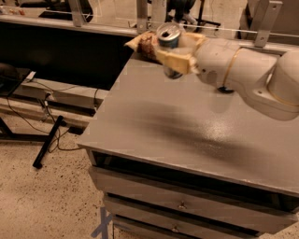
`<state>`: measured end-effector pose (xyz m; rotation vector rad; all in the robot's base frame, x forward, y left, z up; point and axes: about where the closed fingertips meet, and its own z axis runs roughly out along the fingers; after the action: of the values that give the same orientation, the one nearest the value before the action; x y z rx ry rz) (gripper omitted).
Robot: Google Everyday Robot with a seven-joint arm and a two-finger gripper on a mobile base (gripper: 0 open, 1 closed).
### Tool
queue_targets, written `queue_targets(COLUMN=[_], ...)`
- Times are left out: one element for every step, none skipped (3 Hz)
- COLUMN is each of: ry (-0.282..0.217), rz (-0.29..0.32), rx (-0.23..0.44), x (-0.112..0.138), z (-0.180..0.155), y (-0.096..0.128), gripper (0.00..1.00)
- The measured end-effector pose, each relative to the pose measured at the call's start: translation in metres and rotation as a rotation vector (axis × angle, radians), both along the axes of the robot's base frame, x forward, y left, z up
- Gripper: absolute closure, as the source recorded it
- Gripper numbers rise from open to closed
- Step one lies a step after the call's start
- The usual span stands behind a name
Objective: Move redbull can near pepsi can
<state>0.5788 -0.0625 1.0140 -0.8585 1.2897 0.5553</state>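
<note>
My gripper is at the back left of the grey table, shut on a slim can with a silver top and blue body, the redbull can. Its tan fingers wrap the can's middle. The can is held upright, lifted off the table top. The white arm reaches in from the right. The pepsi can does not show; a small dark shape peeks out under the arm, and I cannot tell what it is.
A brown snack bag lies at the table's back edge just behind the held can. A rail with metal posts runs behind the table. Drawers sit below the table top. Cables lie on the floor at left.
</note>
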Motion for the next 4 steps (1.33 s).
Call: queue_targets(ry=[0.004, 0.031, 0.031, 0.034], rz=[-0.183, -0.358, -0.375, -0.470], rx=[0.011, 0.000, 0.007, 0.049], x=[-0.004, -0.002, 0.003, 0.029], z=[0.013, 0.011, 0.013, 0.023], y=[-0.066, -0.115, -0.123, -0.166], gripper=[1.00, 1.00, 1.00, 1.00])
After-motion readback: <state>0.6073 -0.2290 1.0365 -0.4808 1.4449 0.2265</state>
